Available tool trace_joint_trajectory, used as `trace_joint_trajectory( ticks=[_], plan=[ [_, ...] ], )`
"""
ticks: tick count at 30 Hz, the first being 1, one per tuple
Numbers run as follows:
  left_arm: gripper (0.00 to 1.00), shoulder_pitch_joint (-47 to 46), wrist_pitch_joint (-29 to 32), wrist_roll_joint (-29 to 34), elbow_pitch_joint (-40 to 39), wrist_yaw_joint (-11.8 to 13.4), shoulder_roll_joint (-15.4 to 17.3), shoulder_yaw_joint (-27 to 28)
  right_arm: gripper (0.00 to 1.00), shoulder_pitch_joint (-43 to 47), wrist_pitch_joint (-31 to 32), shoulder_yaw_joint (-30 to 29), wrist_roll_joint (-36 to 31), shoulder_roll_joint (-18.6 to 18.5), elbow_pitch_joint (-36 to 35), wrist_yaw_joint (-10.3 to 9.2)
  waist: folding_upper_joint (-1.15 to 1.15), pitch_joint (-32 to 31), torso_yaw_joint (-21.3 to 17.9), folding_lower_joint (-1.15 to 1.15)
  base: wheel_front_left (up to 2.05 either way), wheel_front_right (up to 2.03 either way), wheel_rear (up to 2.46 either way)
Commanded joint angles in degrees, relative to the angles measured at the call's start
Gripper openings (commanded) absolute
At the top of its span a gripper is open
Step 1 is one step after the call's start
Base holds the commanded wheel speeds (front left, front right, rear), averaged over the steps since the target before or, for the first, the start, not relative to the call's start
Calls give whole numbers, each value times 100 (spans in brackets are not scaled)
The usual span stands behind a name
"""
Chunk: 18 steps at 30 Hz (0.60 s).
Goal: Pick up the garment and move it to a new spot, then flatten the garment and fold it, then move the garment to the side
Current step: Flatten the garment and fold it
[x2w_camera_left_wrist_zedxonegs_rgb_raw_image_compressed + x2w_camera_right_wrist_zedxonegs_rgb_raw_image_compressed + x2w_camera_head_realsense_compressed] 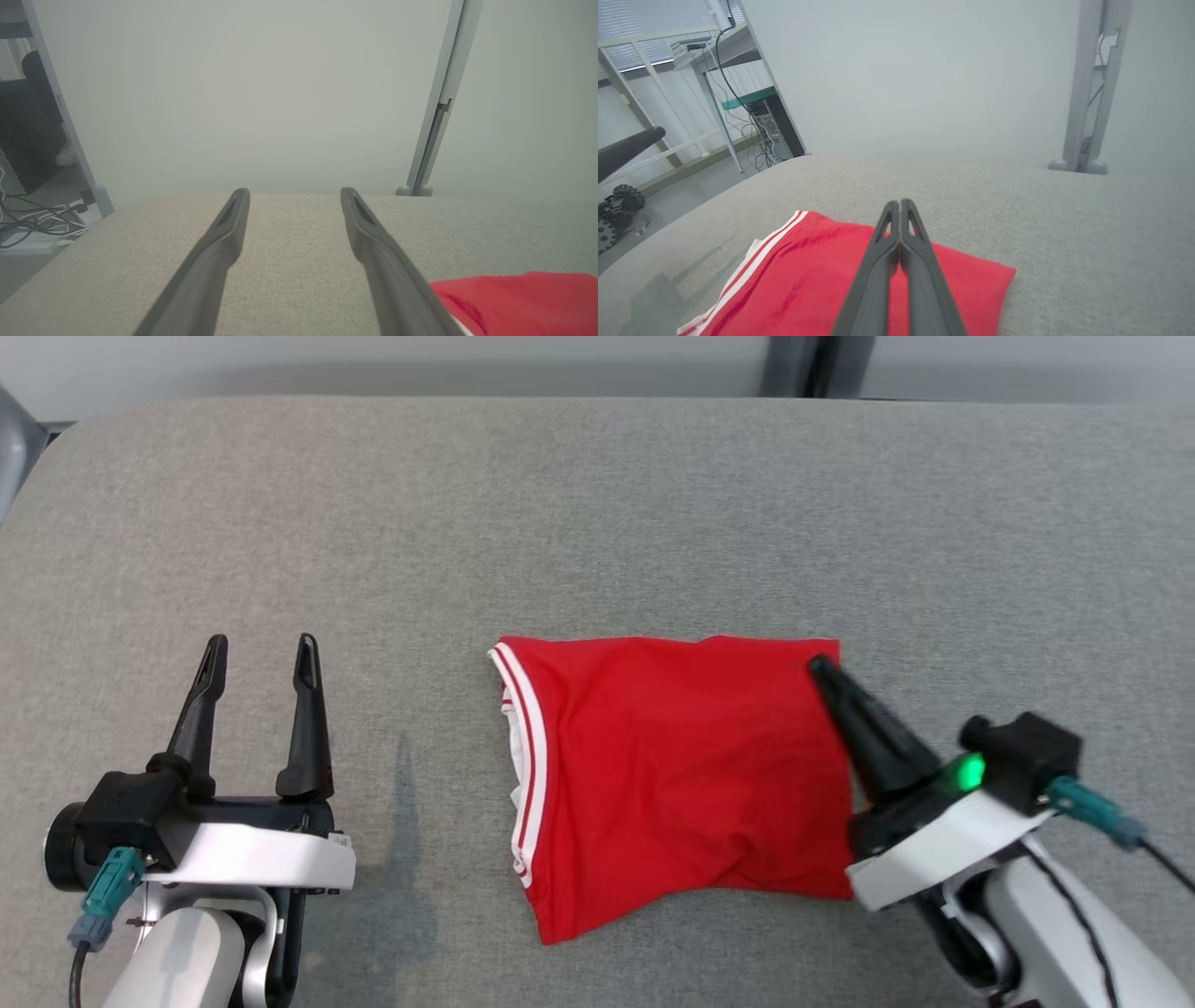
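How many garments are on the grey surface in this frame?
1. The red garment lies centrally on the grey surface, right of the open left end effector, its right edge under the shut right end effector. Folds may hide more.

No text, brand, number or sign can be read in any view. A small pale tag (340, 841) on the edge of the white plastic wrist cover (252, 863) is too small to make out.
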Motion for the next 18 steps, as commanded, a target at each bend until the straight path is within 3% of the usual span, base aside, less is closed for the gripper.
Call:
trace_joint_trajectory(
  ticks=[1, 4, 5, 6, 7, 8, 18],
  plan=[
    [100, -4, 8, 52, -24, 3, 54, 14, 0, 149, 28, -303, -145, 9, -159, 3, 0, -79, -97, 0, 0, 0, 0],
    [100, 21, 50, 65, -45, -2, 93, -19, 0, 372, 155, -1017, -401, 113, -501, 3, 0, -147, -192, 0, 0, 0, 0],
    [100, 27, 53, 67, -55, -2, 103, -25, 28, 437, 193, -1244, -484, 154, -617, 3, 0, -170, -221, 0, 0, 0, 0],
    [100, 40, 68, 74, -68, 5, 115, -33, 47, 516, 254, -1429, -570, 186, -732, 3, 0, -189, -249, 0, 0, 0, 0],
    [100, 53, 91, 76, -80, 13, 126, -42, 91, 579, 298, -1635, -650, 219, -833, 3, 0, -203, -270, 0, 0, 0, 0],
    [100, 70, 104, 72, -89, 21, 138, -37, 100, 634, 345, -1820, -714, 259, -935, 3, 0, -221, -293, 0, 0, 0, 0],
    [100, 208, 215, 27, -148, 34, 250, -71, 100, 1244, 780, -2963, -1065, 352, -1297, 3, 0, -349, -405, 0, 0, 0, 0]
  ],
)
